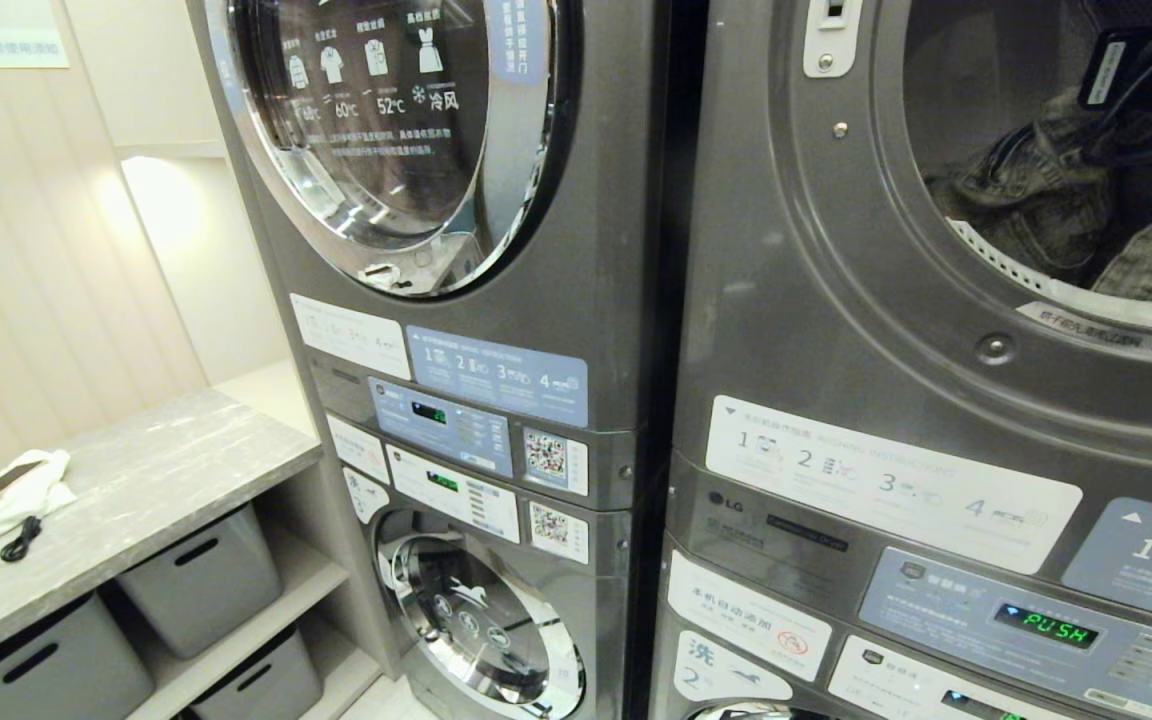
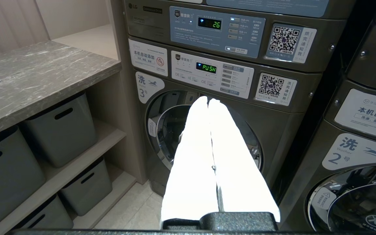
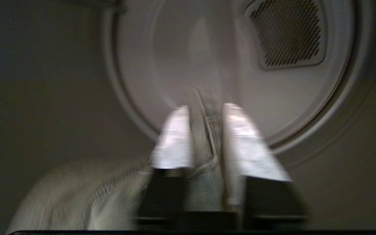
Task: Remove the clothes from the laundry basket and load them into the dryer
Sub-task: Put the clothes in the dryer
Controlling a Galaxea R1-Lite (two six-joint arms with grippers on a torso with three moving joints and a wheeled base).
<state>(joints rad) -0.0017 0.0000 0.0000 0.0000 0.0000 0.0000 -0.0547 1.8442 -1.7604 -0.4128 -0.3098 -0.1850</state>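
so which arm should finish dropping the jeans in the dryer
Right. The right gripper is already inside the dryer drum with the jeans between its fingers. The left gripper is shut, empty and facing a lower washer.

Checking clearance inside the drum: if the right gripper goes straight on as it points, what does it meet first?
Likely the dryer's pale back wall, beside its vent grille. The right gripper has denim between its parted fingers; depth unclear.

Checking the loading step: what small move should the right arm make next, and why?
Probably open the right end effector wide to drop the clothes: it is inside the dryer, denim at its tip, hanging down within the drum. The left end effector idles, shut.
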